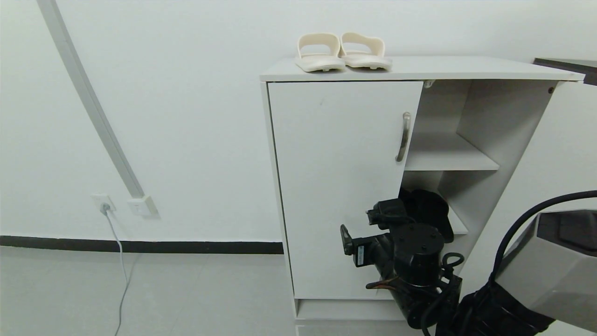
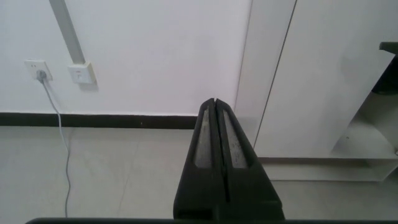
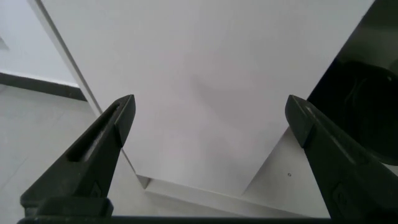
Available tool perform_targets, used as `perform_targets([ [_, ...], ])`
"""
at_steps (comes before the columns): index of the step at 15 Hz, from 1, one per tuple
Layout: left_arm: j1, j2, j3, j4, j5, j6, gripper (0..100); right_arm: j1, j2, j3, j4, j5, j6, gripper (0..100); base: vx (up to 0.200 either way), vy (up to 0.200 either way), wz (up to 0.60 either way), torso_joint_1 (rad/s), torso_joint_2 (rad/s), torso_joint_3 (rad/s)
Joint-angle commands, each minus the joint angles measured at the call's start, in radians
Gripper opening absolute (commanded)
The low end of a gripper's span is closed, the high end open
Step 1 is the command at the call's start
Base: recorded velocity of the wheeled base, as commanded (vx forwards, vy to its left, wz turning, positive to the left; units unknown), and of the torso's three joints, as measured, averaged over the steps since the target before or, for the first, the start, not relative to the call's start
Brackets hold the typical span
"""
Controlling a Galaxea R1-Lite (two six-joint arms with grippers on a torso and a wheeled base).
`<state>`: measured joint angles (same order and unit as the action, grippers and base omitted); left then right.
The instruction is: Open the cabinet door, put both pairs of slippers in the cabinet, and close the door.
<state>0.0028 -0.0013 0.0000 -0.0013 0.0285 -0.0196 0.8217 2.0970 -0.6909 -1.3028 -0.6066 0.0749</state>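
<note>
A white cabinet (image 1: 419,68) stands against the wall. Its left door (image 1: 340,186) is closed and its right door (image 1: 555,158) is swung wide open. A cream pair of slippers (image 1: 343,52) rests on the cabinet top. A black pair of slippers (image 1: 426,207) lies on the lower shelf inside and appears as a dark mass (image 3: 367,99) in the right wrist view. My right gripper (image 1: 366,233) is open in front of the closed door's lower part, just left of the black pair, holding nothing. My left gripper (image 2: 214,112) is shut and empty, low over the floor to the left of the cabinet (image 2: 311,74).
The upper inner shelf (image 1: 450,158) is bare. A metal handle (image 1: 404,136) sits on the closed door's right edge. A wall socket (image 1: 103,204) with a grey cable hanging to the floor and a slanted conduit (image 1: 88,98) are to the left. Open floor lies left of the cabinet.
</note>
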Motion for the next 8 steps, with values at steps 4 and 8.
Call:
perform_targets([
  [4,0.000,0.001,0.000,0.000,-0.001,0.004,0,0.007,0.008,-0.003,0.000,0.002,0.000,100,0.000,0.000,0.00,0.001,-0.10,-0.156],
  [8,0.000,0.001,0.000,0.000,-0.001,0.004,0,0.004,0.011,0.005,-0.001,0.008,0.000,100,0.000,0.000,0.00,0.034,-0.46,-0.356],
])
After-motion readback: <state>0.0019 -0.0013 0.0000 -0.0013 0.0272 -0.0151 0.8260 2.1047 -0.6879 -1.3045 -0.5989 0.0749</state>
